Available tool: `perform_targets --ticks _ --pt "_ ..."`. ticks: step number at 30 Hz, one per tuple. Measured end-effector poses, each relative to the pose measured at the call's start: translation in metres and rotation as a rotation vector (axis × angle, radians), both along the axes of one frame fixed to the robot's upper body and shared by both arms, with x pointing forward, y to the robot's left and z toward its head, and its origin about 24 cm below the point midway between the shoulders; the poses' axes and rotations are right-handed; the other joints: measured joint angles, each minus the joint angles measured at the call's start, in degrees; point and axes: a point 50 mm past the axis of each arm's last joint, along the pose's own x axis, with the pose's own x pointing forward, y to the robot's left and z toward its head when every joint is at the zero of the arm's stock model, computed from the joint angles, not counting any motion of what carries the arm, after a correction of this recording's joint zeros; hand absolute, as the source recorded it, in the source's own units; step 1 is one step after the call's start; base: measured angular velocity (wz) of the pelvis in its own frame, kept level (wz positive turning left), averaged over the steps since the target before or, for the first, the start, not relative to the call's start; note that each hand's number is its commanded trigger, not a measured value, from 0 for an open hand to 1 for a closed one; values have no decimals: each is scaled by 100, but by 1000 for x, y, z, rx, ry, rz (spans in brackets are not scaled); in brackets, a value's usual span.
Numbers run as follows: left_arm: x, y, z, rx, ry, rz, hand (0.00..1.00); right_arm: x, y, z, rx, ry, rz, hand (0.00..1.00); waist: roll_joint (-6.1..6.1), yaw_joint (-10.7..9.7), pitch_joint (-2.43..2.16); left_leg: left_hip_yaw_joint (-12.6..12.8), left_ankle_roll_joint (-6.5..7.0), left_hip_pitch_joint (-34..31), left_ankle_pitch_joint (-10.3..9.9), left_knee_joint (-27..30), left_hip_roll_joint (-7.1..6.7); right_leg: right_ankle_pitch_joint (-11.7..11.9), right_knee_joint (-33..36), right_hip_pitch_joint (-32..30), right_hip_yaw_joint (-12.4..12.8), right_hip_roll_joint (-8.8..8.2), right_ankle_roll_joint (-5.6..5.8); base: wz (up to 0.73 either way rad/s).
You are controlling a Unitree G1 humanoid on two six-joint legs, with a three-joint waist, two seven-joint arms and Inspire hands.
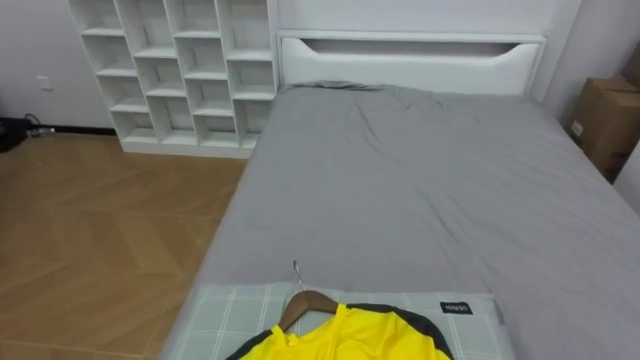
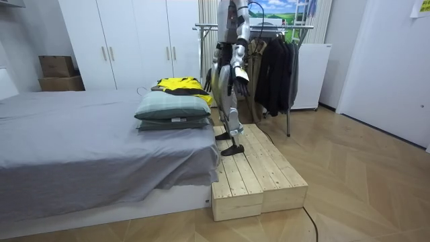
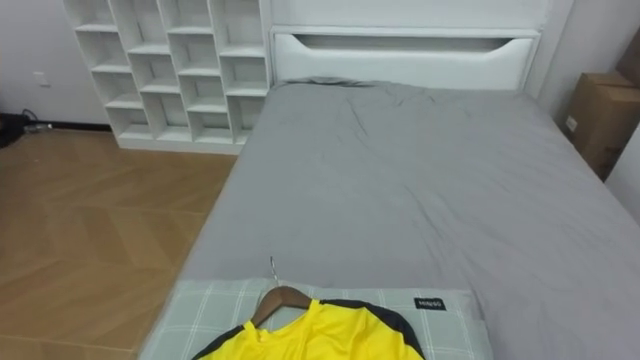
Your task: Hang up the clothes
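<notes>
At six o'clock I see a yellow shirt [image 1: 345,338] on a wooden hanger [image 1: 306,299], lying on a checked pillow [image 1: 228,312]. The grey bed [image 1: 420,180] runs toward twelve, with a white shelf [image 1: 175,70] at ten and a cardboard box [image 1: 605,120] at three.

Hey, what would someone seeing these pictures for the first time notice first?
The bright yellow shirt on a wooden hanger, lying on a pale checked pillow at the foot of the grey bed, stands out most. In the room view, the robot stands on a wooden platform beside that bed, with a rack of dark clothes behind it.
</notes>
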Motion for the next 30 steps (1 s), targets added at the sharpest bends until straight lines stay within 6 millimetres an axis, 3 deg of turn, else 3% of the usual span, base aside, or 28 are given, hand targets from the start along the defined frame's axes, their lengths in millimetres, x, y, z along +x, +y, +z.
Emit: perform_targets --ticks 8,17,30 --pt "24 10 20 206 -59 -120 0 -1 -13 3 -65 22 27 0 91 -98 -25 -79 -8 1 4 1 -9 -23 14 20 -59 -4 -17 3" --pt "65 13 48 349 -199 -260 0 -1 -15 4 -81 31 69 0 77 -107 -22 -65 -11 -15 6 -8 -7 -39 6 -11 -41 -3 -26 0" --pt "103 9 83 498 -373 -340 0 2 -17 4 -92 26 95 0 105 -221 -34 -59 -11 0 8 -59 0 -40 28 -76 41 10 -25 -3"
